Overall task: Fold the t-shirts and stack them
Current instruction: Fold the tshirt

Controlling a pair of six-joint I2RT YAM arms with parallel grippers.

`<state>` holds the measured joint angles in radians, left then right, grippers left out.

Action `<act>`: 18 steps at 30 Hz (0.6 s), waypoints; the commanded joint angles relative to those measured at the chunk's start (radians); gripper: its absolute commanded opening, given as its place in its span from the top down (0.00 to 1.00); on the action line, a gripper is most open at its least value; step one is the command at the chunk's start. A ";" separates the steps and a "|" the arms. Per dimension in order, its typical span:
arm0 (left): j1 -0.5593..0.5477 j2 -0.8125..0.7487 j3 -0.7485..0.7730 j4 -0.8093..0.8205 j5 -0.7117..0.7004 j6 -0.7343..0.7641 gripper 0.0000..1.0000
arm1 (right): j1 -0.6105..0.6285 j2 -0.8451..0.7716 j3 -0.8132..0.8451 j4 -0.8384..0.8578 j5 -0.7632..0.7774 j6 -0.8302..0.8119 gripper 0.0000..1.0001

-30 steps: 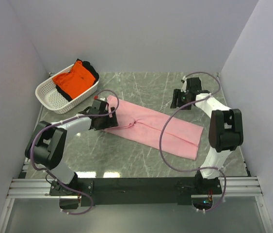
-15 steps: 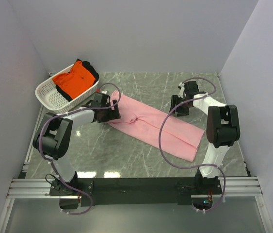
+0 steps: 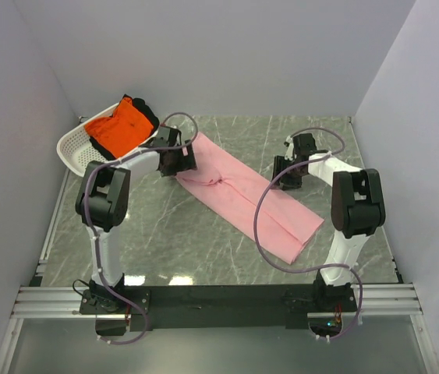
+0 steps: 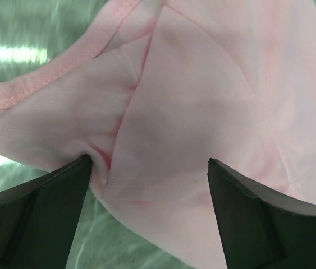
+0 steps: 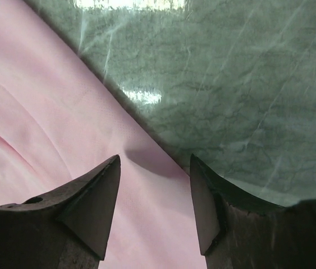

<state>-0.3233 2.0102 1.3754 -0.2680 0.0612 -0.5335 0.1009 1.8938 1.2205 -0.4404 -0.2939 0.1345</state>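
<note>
The light pink t-shirt (image 3: pixel 246 199) lies folded in a long strip, running diagonally from the far left to the near right of the table. My left gripper (image 3: pixel 178 160) stands open over its far-left end. In the left wrist view the pink t-shirt (image 4: pixel 191 112) fills the gap of the left gripper (image 4: pixel 149 162), and a bunched fold touches the left finger (image 4: pixel 45 202). My right gripper (image 3: pixel 289 167) is open astride the strip's right edge. The right wrist view shows the right gripper (image 5: pixel 155 159) with the pink t-shirt (image 5: pixel 45 112) edge running between its fingers. The orange t-shirt (image 3: pixel 118 126) lies in the basket.
The white perforated basket (image 3: pixel 75 152) stands at the far left and also holds a black garment (image 3: pixel 147 113). Grey walls close in the left, back and right of the green marbled table (image 3: pixel 164 234). Cables loop from both arms over the shirt.
My left gripper has moved towards the back, and the shirt's left end went with it, so the strip lies steeper. The right gripper has come slightly nearer, and its jaws have narrowed a little.
</note>
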 commanded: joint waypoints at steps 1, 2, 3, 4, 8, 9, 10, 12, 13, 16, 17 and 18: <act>0.001 0.090 0.109 -0.073 -0.006 0.024 0.09 | 0.014 -0.036 -0.064 -0.027 0.032 0.037 0.41; 0.003 0.107 0.160 -0.079 -0.009 0.021 0.09 | 0.017 -0.042 -0.073 -0.027 0.032 0.040 0.41; 0.004 0.146 0.187 -0.088 -0.011 0.023 0.09 | 0.019 -0.058 -0.084 -0.024 0.030 0.048 0.41; 0.003 0.169 0.220 -0.099 -0.011 0.026 0.09 | 0.022 -0.065 -0.104 -0.021 0.026 0.050 0.42; 0.003 0.264 0.370 -0.120 0.011 0.032 0.10 | 0.045 -0.108 -0.145 -0.021 0.003 0.059 0.42; 0.001 0.275 0.392 -0.116 0.018 0.033 0.10 | 0.051 -0.119 -0.153 -0.018 -0.002 0.062 0.42; 0.000 0.286 0.411 -0.114 0.023 0.035 0.10 | 0.054 -0.130 -0.170 -0.017 -0.005 0.065 0.42; 0.000 0.320 0.473 -0.108 0.038 0.038 0.10 | 0.071 -0.162 -0.191 -0.018 -0.010 0.073 0.42; 0.000 0.332 0.491 -0.105 0.046 0.038 0.10 | 0.078 -0.173 -0.197 -0.017 -0.010 0.076 0.42; 0.000 0.383 0.589 -0.117 0.066 0.046 0.10 | 0.100 -0.209 -0.222 -0.015 -0.013 0.088 0.42; 0.000 0.410 0.608 -0.126 0.065 0.046 0.10 | 0.105 -0.225 -0.226 -0.015 -0.010 0.094 0.42; 0.000 0.421 0.628 -0.134 0.071 0.049 0.10 | 0.106 -0.229 -0.239 -0.014 -0.010 0.097 0.42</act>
<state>-0.3222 2.3764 1.9381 -0.3603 0.0956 -0.5083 0.1913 1.7180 1.0019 -0.4393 -0.2974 0.2085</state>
